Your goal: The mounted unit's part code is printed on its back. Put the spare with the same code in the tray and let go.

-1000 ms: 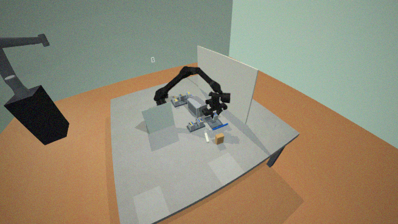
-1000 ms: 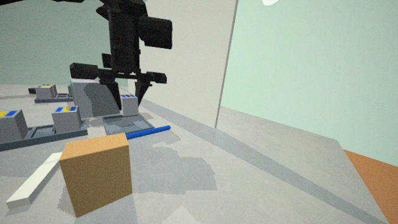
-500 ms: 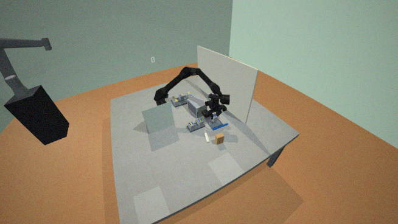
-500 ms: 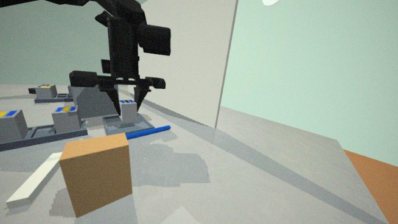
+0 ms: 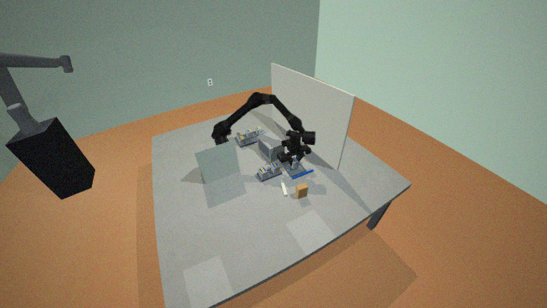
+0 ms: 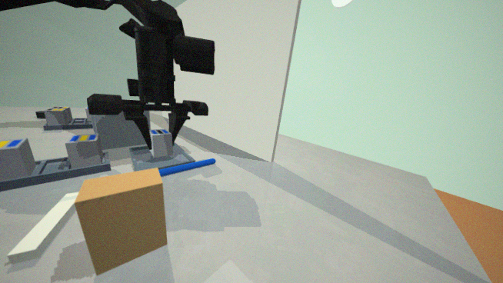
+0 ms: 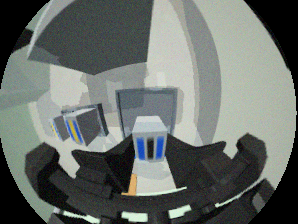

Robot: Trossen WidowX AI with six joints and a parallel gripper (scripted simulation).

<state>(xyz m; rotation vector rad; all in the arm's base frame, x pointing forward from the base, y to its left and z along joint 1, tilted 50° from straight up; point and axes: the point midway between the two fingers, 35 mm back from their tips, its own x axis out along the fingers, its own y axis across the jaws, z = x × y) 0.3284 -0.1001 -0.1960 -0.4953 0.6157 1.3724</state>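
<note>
A grey spare (image 6: 163,148) (image 7: 150,146) with blue, black and blue stripes stands upright in the shallow grey tray (image 6: 140,164) (image 7: 146,90) (image 5: 298,173). My gripper (image 5: 294,161) (image 6: 161,144) is shut on this spare, with one finger against each side. Two grey spares (image 6: 84,154) (image 6: 17,159) with yellow and blue stripes stand in the near rack (image 6: 77,171) (image 5: 268,178), left of the tray. More striped blocks stand in the far rack (image 5: 247,143). A large grey box-like thing (image 5: 272,151) (image 6: 120,131) stands behind the tray. No code on a back is readable.
A blue rod (image 5: 303,174) (image 6: 188,167) lies along the tray's near side. An orange block (image 5: 301,191) (image 6: 123,223) and a white strip (image 5: 284,189) (image 6: 44,228) are nearer the front. A tall pale panel (image 5: 314,106) (image 6: 234,77) rises behind the arm. A translucent panel (image 5: 219,165) stands at left.
</note>
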